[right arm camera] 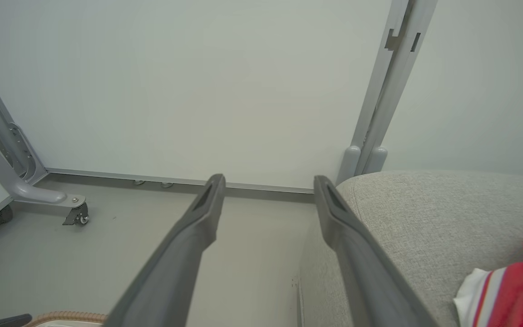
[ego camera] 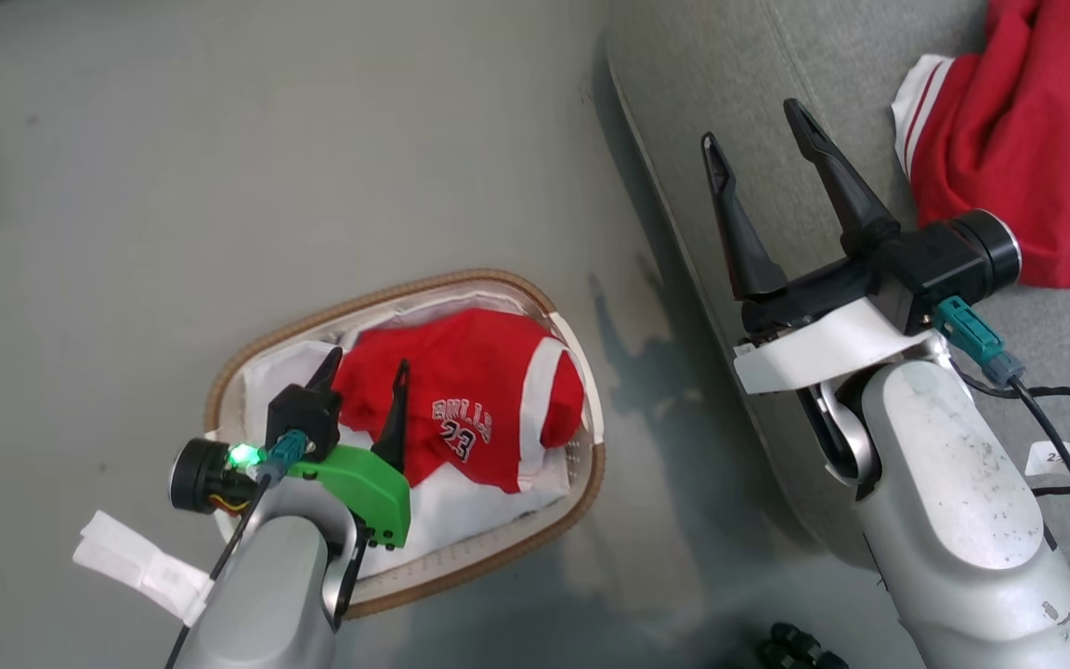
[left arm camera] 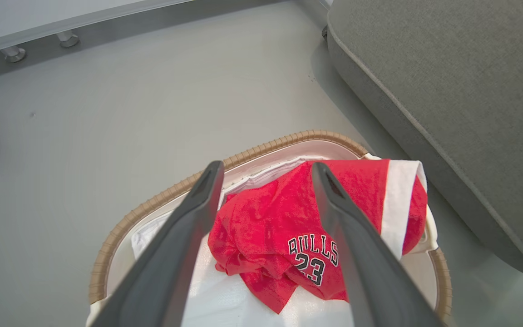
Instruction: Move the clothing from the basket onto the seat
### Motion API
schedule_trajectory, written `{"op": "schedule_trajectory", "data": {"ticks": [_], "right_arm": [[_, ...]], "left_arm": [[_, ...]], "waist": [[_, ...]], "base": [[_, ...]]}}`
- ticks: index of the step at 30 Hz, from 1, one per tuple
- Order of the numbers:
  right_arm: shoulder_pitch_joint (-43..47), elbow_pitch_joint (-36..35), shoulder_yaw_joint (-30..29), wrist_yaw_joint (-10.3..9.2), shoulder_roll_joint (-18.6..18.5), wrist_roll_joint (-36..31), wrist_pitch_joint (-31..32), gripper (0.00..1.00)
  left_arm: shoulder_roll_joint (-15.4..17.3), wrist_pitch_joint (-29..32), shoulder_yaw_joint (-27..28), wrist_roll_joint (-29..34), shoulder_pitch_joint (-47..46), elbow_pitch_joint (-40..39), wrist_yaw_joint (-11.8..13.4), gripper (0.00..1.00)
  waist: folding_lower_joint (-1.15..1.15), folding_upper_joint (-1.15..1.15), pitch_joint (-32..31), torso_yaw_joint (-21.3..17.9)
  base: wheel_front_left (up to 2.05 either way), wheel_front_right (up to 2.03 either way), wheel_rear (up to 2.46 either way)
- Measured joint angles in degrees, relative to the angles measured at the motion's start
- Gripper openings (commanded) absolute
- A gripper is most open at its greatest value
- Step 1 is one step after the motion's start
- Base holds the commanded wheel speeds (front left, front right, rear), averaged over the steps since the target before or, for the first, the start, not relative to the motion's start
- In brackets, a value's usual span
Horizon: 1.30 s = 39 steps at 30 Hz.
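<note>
A red garment with white-edged black "BULLS 23" lettering [ego camera: 475, 400] lies crumpled on a white sheet inside the cream basket with the brown woven rim [ego camera: 424, 283]. My left gripper [ego camera: 366, 364] hangs open just over the garment's left part; in the left wrist view the garment [left arm camera: 270, 231] lies between and beyond the spread fingers [left arm camera: 198, 213]. A second red garment with white stripes [ego camera: 1027, 139] rests on the grey seat [ego camera: 776, 56] at the upper right. My right gripper [ego camera: 758, 125] stands open above the seat's left edge, left of that garment, holding nothing.
The basket stands on grey floor just left of the seat's rounded edge [left arm camera: 402, 113]. A white wall panel with a grey metal post [right arm camera: 384, 86] and a wheeled frame leg [right arm camera: 73, 211] stand beyond. A dark object [ego camera: 800, 646] lies on the floor at the bottom.
</note>
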Motion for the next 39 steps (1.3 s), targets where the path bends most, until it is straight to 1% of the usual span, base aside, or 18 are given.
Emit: {"op": "schedule_trajectory", "data": {"ticks": [8,14,21,28,29,32,35,39], "right_arm": [[-1.0,-2.0,0.6,0.0,0.3,0.0,0.0,1.0],[-1.8,-4.6,0.5,0.0,0.4,1.6,0.0,1.0],[-3.1,-7.5,1.3,0.0,0.5,1.8,0.0,1.0],[-4.0,-8.5,1.6,0.0,0.5,1.4,0.0,1.0],[-4.0,-8.6,1.6,0.0,0.5,1.4,0.0,1.0],[-4.0,-8.9,1.6,0.0,0.5,1.4,0.0,1.0],[-4.0,-9.0,1.5,0.0,0.5,1.3,0.0,1.0],[-4.0,-9.1,1.3,0.0,0.5,1.1,0.0,1.0]], "left_arm": [[0.1,0.0,-0.5,2.2,-5.2,7.3,-0.4,1.0],[1.5,0.0,-0.2,3.8,-9.6,12.5,-0.1,1.0],[3.0,0.0,-0.2,5.2,-15.6,19.5,1.6,1.0],[3.4,0.0,0.1,5.2,-19.9,27.2,4.0,1.0],[3.3,0.0,-0.1,5.2,-20.4,28.1,4.0,1.0],[3.1,0.0,-0.1,4.8,-21.4,29.1,3.4,1.0],[2.5,0.0,0.0,3.4,-22.0,29.4,1.9,1.0],[1.8,0.0,-0.3,2.4,-22.0,28.5,-0.6,1.0]], "waist": [[0.0,0.0,6.7,-3.4],[0.0,0.0,11.3,-5.0],[0.0,0.0,16.3,-5.8],[0.01,0.0,19.9,-5.5],[0.01,0.0,20.2,-5.5],[0.01,0.0,20.9,-5.2],[0.01,0.0,21.4,-4.9],[0.01,0.0,21.7,-4.6]], "base": [[0.0,0.0,0.0],[0.0,0.0,0.0],[0.0,0.0,0.0],[0.0,0.0,0.0],[0.0,0.0,0.0],[0.0,0.0,0.0],[0.0,0.0,0.0],[0.0,0.0,0.0]]}}
